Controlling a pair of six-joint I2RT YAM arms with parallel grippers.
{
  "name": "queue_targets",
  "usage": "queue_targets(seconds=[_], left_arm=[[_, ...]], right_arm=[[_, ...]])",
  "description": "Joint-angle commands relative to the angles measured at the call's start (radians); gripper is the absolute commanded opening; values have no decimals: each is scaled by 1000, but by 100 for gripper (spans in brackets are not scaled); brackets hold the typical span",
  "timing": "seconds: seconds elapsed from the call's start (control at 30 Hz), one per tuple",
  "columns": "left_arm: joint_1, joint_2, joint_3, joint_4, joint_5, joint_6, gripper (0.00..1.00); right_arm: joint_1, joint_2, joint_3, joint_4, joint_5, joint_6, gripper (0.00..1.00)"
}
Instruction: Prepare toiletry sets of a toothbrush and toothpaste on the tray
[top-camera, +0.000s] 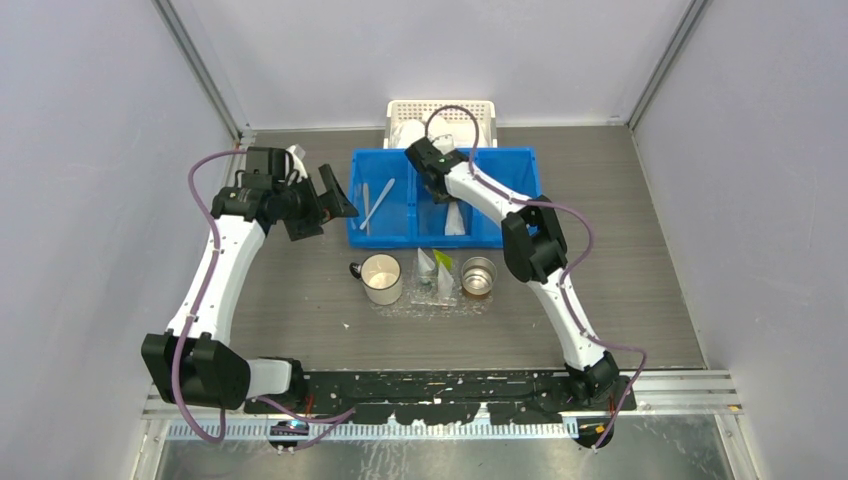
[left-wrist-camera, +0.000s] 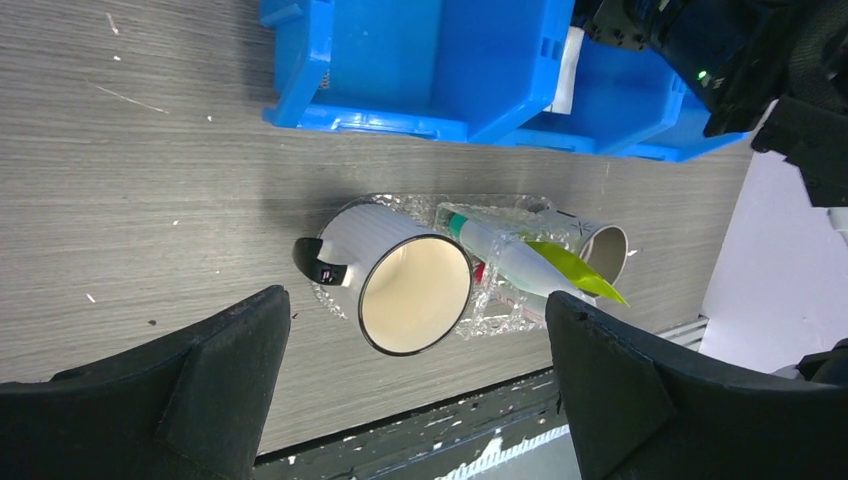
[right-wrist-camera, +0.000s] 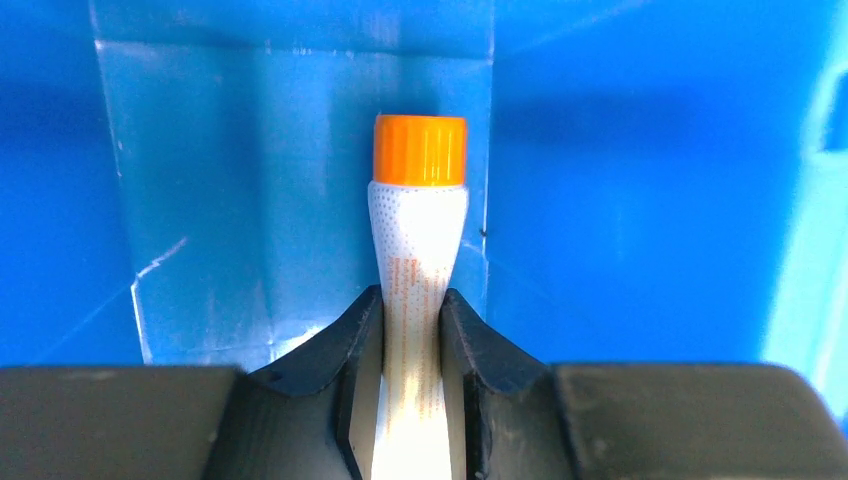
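Now the right gripper squeezes a small white toothpaste tube with an orange cap inside the middle part of the far blue plastic bin, while the left gripper, fingers spread wide, holds nothing above the table at the bin's left side.

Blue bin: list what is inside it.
Two toothbrushes lie in the blue bin's left compartment. In the middle one, the right tool pinches an orange-capped toothpaste. The right arm covers part of the middle and right compartments, so more may be hidden.
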Motion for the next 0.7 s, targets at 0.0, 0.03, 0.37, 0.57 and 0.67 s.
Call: queue_targets(seconds=[0.0,0.03,0.37,0.57,0.67], left_arm=[[8,-25,16,45,49,-9,100],[8,-28,15,53,57,-16,100],[14,60,55,124,245,-125,100],[15,80,91,182,320,-212,100],[15,81,109,189,341,-254,100]], right_arm=[[-34,-141,90,35,-42,-51,30],[-37,-157,93,35,-46,-60,30],[-66,-356,57,69,-219,-123,30],[-66,-480,44,54,-468,-100,29],[-65,-511,45,38,-604,-59,30]])
